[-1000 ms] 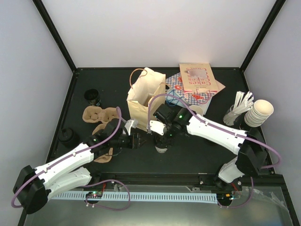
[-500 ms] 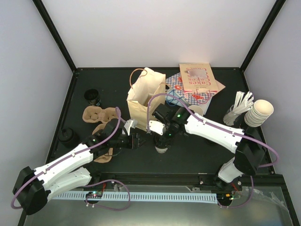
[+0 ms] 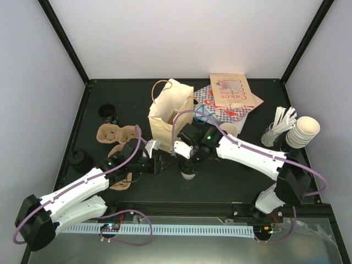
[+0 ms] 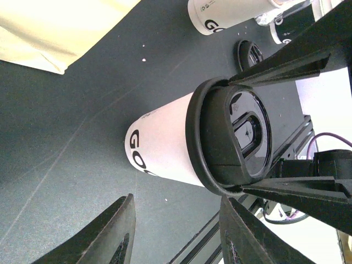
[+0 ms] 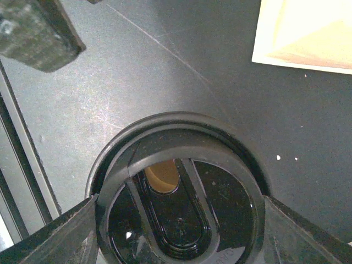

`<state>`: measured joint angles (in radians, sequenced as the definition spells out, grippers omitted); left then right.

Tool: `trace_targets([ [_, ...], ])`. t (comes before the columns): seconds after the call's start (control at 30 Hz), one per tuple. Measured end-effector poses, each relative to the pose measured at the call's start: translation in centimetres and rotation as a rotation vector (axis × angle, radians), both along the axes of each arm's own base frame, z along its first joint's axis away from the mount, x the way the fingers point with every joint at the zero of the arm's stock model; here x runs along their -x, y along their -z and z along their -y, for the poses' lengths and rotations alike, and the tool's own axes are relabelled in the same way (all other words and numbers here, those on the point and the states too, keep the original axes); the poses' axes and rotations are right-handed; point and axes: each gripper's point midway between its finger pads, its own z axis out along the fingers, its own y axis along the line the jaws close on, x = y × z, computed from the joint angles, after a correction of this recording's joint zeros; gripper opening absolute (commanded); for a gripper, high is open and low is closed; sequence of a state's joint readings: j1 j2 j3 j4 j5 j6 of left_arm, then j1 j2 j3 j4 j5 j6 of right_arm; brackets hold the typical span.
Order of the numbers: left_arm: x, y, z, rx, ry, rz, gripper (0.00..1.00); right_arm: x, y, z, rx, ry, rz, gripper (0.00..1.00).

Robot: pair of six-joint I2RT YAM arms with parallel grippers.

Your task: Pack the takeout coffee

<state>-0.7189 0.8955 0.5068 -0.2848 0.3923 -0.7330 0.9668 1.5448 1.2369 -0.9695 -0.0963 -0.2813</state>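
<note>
The takeout coffee (image 3: pixel 188 172), a cream-white cup with a black lid, stands upright on the dark table, just in front of the tan paper bag (image 3: pixel 169 111). My right gripper (image 3: pixel 190 164) reaches down over it, and both fingers press the rim of the lid (image 5: pixel 181 209) from opposite sides. Through the lid's sip hole I see brown liquid. My left gripper (image 3: pixel 163 165) hovers just left of the cup, open, with nothing between its fingers (image 4: pixel 124 220). In the left wrist view the cup (image 4: pixel 162 148) stands a little beyond those fingertips.
Brown cup carriers (image 3: pixel 114 135) lie at the left, and another (image 3: pixel 121 181) lies under my left arm. A black-lidded cup (image 3: pixel 108 113) stands at the far left. Printed boxes (image 3: pixel 231 94), a lidless cup (image 3: pixel 230 129), stirrers (image 3: pixel 279 125) and stacked cups (image 3: pixel 304 131) fill the right.
My right gripper has narrowed onto the cup's lid and shifted slightly left over it. The left arm and the cup have stayed where they were.
</note>
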Motion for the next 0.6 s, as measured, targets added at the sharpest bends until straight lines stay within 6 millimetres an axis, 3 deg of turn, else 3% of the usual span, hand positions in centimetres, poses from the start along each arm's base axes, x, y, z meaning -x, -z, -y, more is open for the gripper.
trace_targets([
  [0.6,0.00,0.18,-0.16,-0.009,0.001,-0.001,0.45,0.62,-0.01,0.57,-0.032,0.138,0.037,0.68],
])
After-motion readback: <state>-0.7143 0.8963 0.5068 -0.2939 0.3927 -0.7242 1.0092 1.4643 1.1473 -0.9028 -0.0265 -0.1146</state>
